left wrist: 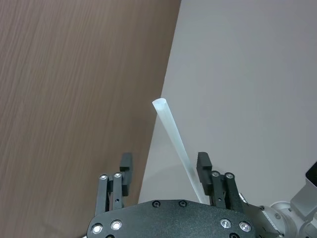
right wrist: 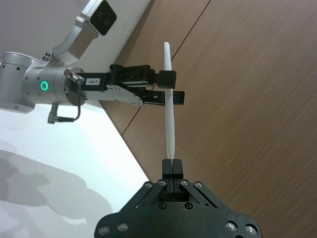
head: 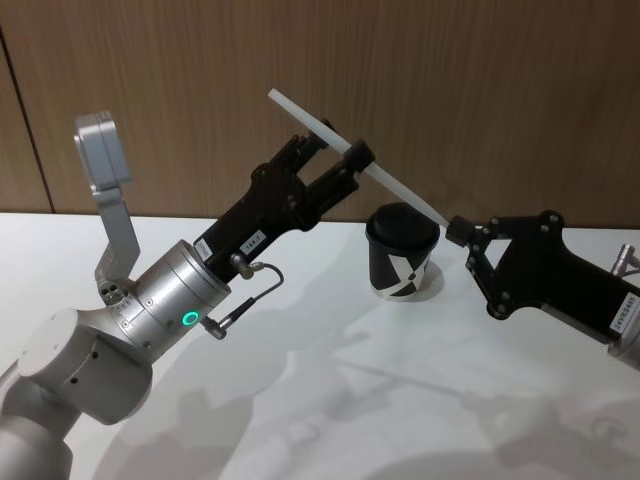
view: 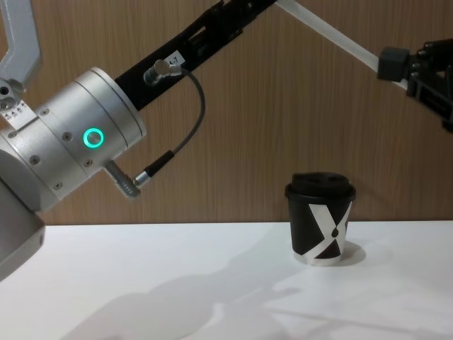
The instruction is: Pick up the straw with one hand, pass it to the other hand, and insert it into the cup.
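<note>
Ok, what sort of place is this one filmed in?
Probably a robot test bench, not a home or café: a plain white table against a wood-panel wall, a paper cup, and a straw held by the right gripper with the left gripper open around it.

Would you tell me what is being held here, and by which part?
The right gripper pinches the straw at its lower end; the open left gripper straddles its upper part without clamping.

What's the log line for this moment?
phase: handover | right pincer: shut on long white straw | left pincer: open around straw | black paper cup: lidded
</note>
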Controlling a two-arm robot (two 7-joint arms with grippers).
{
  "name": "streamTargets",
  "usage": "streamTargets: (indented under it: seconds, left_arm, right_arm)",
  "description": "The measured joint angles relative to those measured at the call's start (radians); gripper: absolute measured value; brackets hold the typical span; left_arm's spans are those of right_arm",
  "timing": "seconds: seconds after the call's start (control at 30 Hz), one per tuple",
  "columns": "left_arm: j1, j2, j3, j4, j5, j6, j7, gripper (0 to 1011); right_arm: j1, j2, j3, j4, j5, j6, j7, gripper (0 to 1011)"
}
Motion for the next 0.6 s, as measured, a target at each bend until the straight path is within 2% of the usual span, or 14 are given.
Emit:
streamTargets:
  seconds: [0.1,0.13,0.23,0.3,0.33,0.43,0.6]
  left_arm:
    - [-0.001,0.0,0.0,0.001,-0.001,0.0,0.0,760]
    - [-0.001,-0.001,0.001,0.001,-0.002,-0.001,0.0,760]
    - [-0.002,-0.001,0.001,0.002,-0.003,-0.001,0.0,627]
    - [-0.002,-0.001,0.001,0.002,-0.003,-0.001,0.0,607]
    - [-0.002,-0.001,0.001,0.003,-0.003,-0.001,0.0,532]
    - [-0.002,-0.002,0.001,0.003,-0.004,-0.002,0.0,472]
    - [-0.003,-0.002,0.002,0.003,-0.004,-0.002,0.0,278]
  right_arm:
    - [0.0,0.0,0.0,0.0,0.0,0.0,0.0,6]
    - [0.0,0.0,0.0,0.0,0.0,0.0,0.0,6]
    - [0.0,0.0,0.0,0.0,0.0,0.0,0.0,6]
    - [0.0,0.0,0.0,0.0,0.0,0.0,0.0,6]
    - [0.0,0.0,0.0,0.0,0.0,0.0,0.0,6]
    - [0.0,0.0,0.0,0.0,0.0,0.0,0.0,6]
    - [0.0,0.0,0.0,0.0,0.0,0.0,0.0,6]
